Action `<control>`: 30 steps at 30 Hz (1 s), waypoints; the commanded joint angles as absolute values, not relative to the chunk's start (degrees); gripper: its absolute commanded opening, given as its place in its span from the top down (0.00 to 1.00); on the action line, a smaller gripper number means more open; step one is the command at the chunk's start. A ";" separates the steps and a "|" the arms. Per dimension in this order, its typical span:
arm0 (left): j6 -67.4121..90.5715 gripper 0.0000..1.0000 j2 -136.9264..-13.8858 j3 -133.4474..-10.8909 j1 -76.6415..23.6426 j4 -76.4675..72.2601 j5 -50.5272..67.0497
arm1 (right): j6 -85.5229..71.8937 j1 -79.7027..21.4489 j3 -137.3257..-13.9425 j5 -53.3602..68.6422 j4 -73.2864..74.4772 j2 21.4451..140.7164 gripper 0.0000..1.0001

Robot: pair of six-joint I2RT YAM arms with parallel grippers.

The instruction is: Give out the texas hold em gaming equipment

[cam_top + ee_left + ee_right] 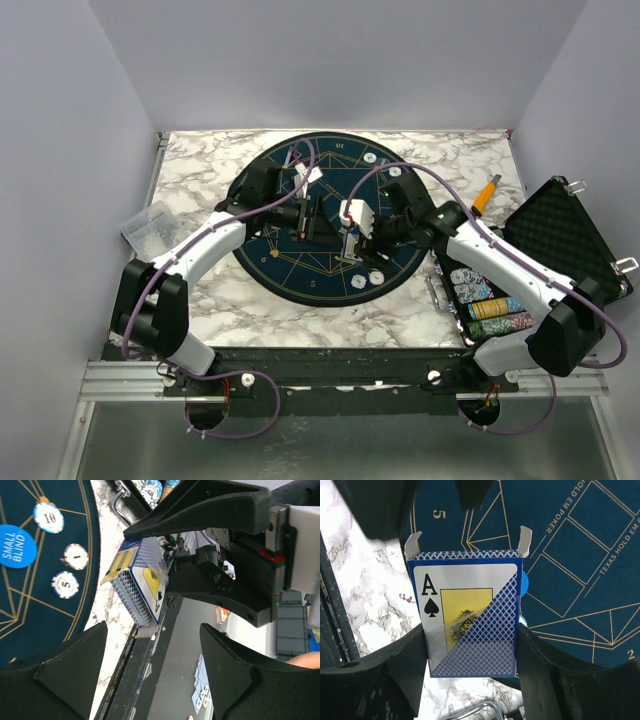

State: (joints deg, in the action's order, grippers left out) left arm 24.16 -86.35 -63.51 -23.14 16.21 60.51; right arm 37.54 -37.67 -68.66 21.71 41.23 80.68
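My right gripper (470, 652) is shut on an open card box (470, 622) with an ace of spades and a blue lattice print. It holds the box upright above the round blue poker mat (285, 265). The box's top flaps stand open and card edges show inside. In the left wrist view the box (142, 582) hangs ahead of my left gripper (152, 680), which is open and empty. Three whitish chips (48, 517) (76, 556) (65, 583) and a blue SMALL BLIND disc (17, 546) lie on the mat. In the top view the grippers (322, 222) (356, 242) face each other.
The black foam-lined case (560, 235) lies open at the right with rows of chips (492, 305) in it. An orange-handled tool (487, 193) lies behind it. A clear plastic bag (148, 225) sits at the table's left edge.
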 commanded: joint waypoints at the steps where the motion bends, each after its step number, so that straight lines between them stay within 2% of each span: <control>1: 29.97 0.23 -88.85 -63.28 -26.45 9.70 61.86 | 36.67 -37.93 -70.67 23.22 41.78 78.50 0.90; 9: 35.84 0.33 -94.79 -62.39 -27.57 1.00 64.54 | 37.60 -37.97 -69.60 23.19 41.00 77.96 0.89; 15: 43.94 0.58 -97.73 -60.89 -28.25 -10.64 67.69 | 38.75 -38.02 -69.59 23.61 41.07 78.61 0.89; 18: 46.31 0.65 -99.16 -60.09 -28.52 -14.46 68.30 | 39.35 -38.04 -68.47 23.46 40.03 78.29 0.88; 21: 50.47 0.79 -100.98 -58.86 -28.78 -20.47 69.29 | 39.93 -38.06 -67.97 23.88 39.97 78.94 0.88; 24: 54.81 0.99 -102.63 -57.43 -28.62 -26.09 70.10 | 39.77 -38.02 -68.70 25.55 41.65 80.28 0.76; 27: 59.87 1.00 -104.24 -56.20 -27.64 -33.42 71.42 | 40.59 -37.78 -70.88 26.66 46.02 82.27 0.42; 28: 62.04 1.00 -104.66 -55.68 -27.24 -36.89 71.74 | 41.58 -37.47 -72.22 27.20 48.40 83.08 0.35; 30: 68.19 1.00 -105.99 -54.24 -26.52 -46.59 72.45 | 41.39 -36.02 -74.62 30.07 51.18 84.32 0.02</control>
